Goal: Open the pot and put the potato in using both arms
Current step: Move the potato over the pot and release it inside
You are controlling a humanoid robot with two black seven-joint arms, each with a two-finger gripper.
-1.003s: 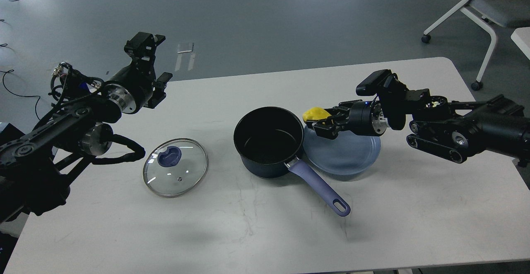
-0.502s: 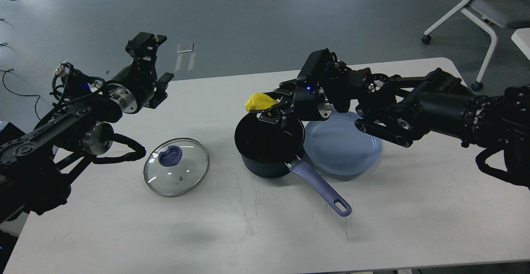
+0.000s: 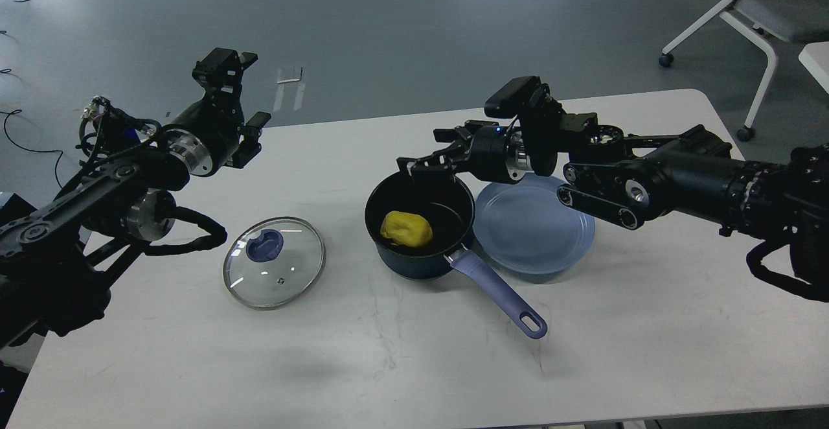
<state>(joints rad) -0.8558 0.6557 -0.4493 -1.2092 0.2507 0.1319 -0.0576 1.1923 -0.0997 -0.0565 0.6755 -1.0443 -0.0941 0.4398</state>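
Potato (image 3: pixel 406 228) sits in the saucepan (image 3: pixel 420 221), glass lid (image 3: pixel 274 262) flat on the worktop (image 3: pixel 414 351) at the pan's nine o'clock: both steps look done. Right end effector (image 3: pixel 421 162) hovers spread and empty over the far rim; left end effector (image 3: pixel 241 102) hangs spread, well clear. The pan's long axis, handle included, points toward five o'clock.

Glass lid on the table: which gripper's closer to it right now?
Left. The left gripper is raised above and behind the glass lid. The right gripper sits open over the far rim of the pot, further off.
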